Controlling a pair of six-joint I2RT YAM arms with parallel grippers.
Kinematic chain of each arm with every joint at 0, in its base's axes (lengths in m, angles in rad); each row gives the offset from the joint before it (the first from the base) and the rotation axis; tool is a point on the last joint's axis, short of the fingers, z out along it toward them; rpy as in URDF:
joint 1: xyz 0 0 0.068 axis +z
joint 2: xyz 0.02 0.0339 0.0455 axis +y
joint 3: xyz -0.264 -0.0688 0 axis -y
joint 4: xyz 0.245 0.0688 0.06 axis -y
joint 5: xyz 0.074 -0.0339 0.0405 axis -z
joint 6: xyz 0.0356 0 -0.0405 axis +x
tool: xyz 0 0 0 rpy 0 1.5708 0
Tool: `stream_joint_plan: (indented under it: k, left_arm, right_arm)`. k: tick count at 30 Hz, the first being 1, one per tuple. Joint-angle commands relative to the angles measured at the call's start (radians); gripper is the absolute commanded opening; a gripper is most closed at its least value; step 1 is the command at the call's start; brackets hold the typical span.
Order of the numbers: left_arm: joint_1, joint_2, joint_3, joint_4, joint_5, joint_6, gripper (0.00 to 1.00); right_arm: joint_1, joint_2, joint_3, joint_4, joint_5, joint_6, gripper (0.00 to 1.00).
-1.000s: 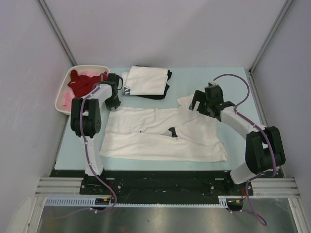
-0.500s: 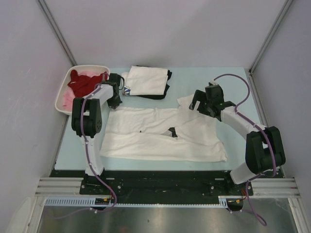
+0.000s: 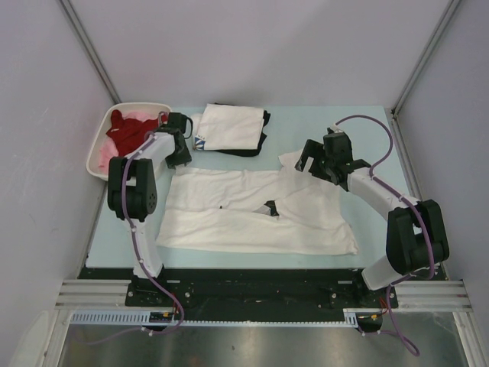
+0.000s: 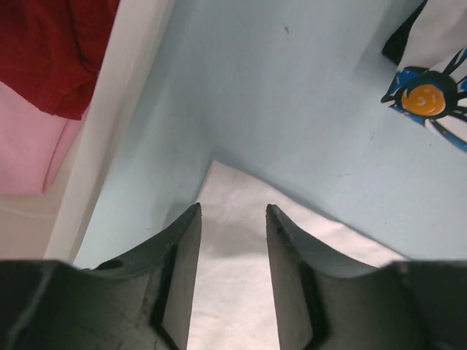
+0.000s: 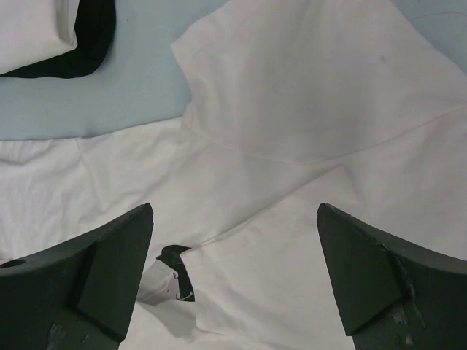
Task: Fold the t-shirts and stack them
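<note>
While the white shirt (image 3: 260, 210) lies spread on the table (image 3: 367, 130), its long axis runs left to right, hem edge toward the left, collar near the middle, one sleeve pointing toward the far right. It is creased, with a small dark label showing at the neck. Behind it sits a folded stack (image 3: 233, 128): a white shirt on a black one, a blue and orange mark at its left corner. Red and pink shirts fill the basin (image 3: 103, 130). The left tool (image 4: 232, 219) hovers over the shirt's far left corner, fingers partly apart, pinching nothing. The right tool (image 5: 233, 240) is spread wide above the sleeve, empty.
</note>
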Motion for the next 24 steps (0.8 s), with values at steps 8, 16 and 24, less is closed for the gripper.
stream_joint_plan:
  k: [8,16,24]
  left_arm:
    - [0.002,0.013,-0.020,0.041,-0.021,0.007,0.53]
    - [0.014,0.070,-0.012,0.042,-0.006,0.013,0.53]
    - [0.045,0.088,-0.013,0.047,0.048,0.012,0.24]
  right_arm:
    - [0.004,-0.031,0.016,0.012,-0.007,-0.015,1.00]
    - [0.006,-0.017,0.017,0.010,-0.007,-0.024,1.00]
    - [0.006,-0.011,0.017,0.007,-0.007,-0.021,1.00]
